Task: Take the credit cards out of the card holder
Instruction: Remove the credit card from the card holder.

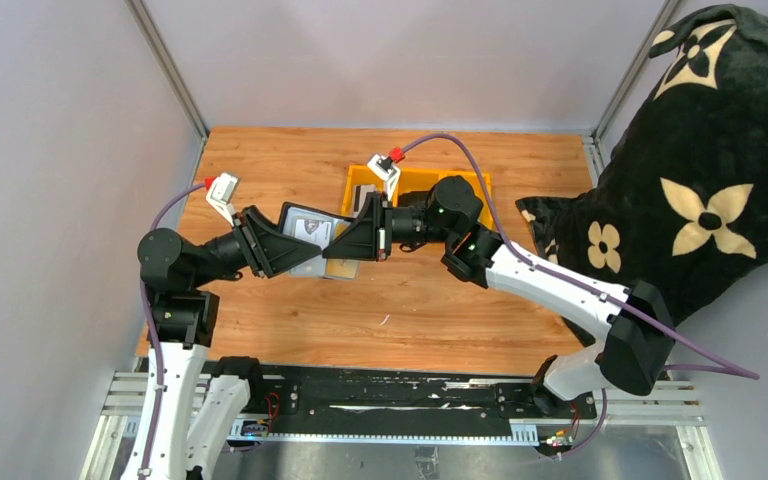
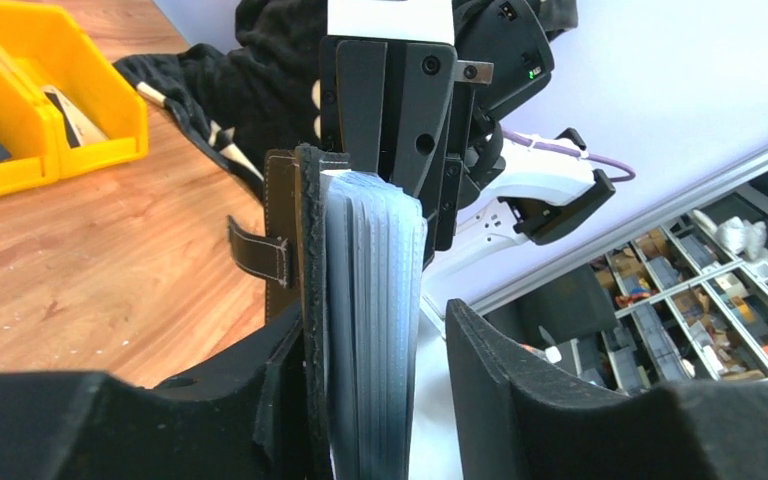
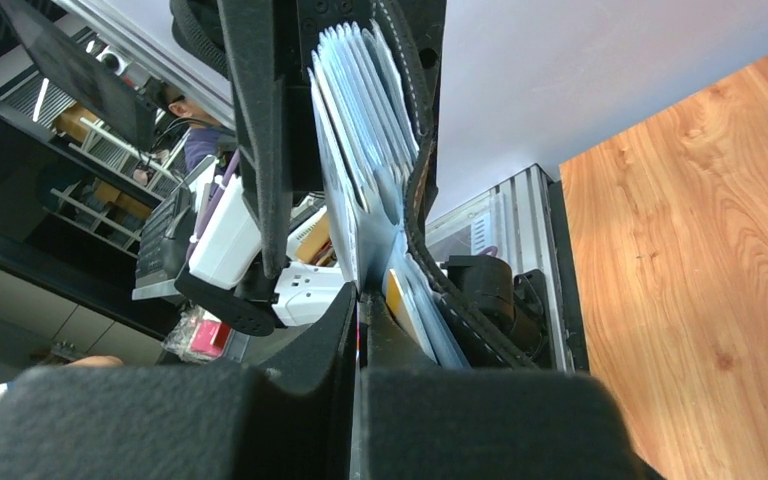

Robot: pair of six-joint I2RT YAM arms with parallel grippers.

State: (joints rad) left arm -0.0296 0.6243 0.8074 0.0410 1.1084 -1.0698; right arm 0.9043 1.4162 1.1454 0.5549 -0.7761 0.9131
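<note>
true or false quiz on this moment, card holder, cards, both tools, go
1. The card holder is up between the two tools. True.
2. Yellow bins stand on the table. True.
3. The right tool is wide open. False: it is shut.
4. The credit cards lie spread on the table. False: they sit stacked in the card holder.
5. The left tool squeezes the credit cards tight. False: a gap shows beside one finger.

Robotics lab: screened test booth on aluminium rails (image 1: pixel 650 410), stocked parts shelves (image 2: pixel 705 295) beyond
</note>
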